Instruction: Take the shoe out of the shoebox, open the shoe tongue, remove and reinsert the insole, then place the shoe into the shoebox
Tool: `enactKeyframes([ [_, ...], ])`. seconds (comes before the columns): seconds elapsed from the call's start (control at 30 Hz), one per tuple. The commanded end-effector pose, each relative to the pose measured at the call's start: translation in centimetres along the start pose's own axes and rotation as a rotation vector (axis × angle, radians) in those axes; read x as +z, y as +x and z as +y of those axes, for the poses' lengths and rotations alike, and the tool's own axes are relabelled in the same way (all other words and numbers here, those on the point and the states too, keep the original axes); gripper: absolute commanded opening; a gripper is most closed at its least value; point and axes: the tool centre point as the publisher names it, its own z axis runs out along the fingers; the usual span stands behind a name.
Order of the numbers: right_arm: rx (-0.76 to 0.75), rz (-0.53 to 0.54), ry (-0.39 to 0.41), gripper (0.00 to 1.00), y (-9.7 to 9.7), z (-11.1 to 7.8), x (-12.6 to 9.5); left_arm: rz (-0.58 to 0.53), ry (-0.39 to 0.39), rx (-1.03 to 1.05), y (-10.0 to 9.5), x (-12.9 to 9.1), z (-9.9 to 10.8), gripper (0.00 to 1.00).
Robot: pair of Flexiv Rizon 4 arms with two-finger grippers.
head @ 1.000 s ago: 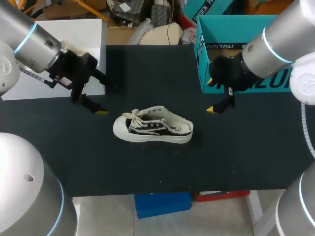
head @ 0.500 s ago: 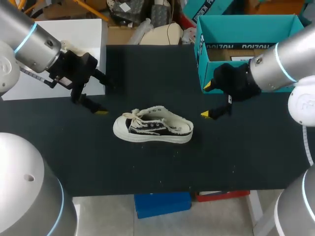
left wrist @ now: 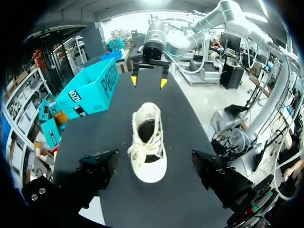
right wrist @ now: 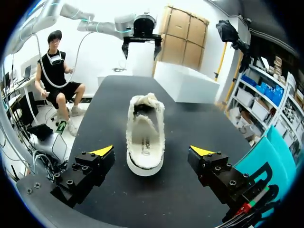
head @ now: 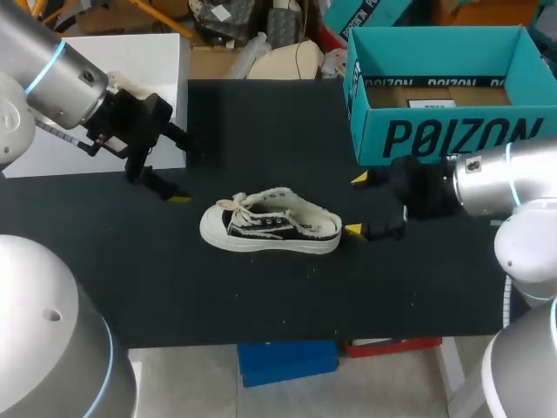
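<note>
Silver arms [head: 54, 71] ringed blue end in black, screw-studded, yellow-tipped fingers [right wrist: 90, 168].

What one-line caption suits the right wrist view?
Open right pincer facing the heel of the shoe on the black table.

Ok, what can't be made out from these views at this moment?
Insole: toe end hidden under the shoe's upper, right wrist view.
Shoebox: floor along its near wall hidden by that wall, head view; cut off by the rim in the right wrist view.
Left gripper: yellow tips don't show, left wrist view; only one shows in the head view.
</note>
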Motion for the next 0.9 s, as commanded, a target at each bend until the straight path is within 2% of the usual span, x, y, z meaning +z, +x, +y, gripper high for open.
enactKeyframes([
  [0.03,-0.001,0.017,-0.089,1.0,-0.1,-0.5,1.2,-0.004,0.0,0.002,0.0,0.2,0.1,1.0],
  [0.27,0.001,0.051,-0.088,1.0,0.2,-0.7,2.2,-0.004,0.0,0.002,0.0,0.2,0.1,1.0],
  [0.57,0.004,0.082,-0.044,1.0,0.5,-1.2,3.6,-0.004,0.0,0.002,0.0,0.2,0.1,1.0],
  [0.7,0.01,0.064,-0.004,1.0,0.5,-1.7,4.2,-0.004,0.0,0.002,0.0,0.2,0.1,1.0],
  [0.9,0.035,0.023,-0.014,1.0,0.4,-2.5,5.2,-0.004,0.0,0.002,0.0,0.2,0.1,1.0],
])
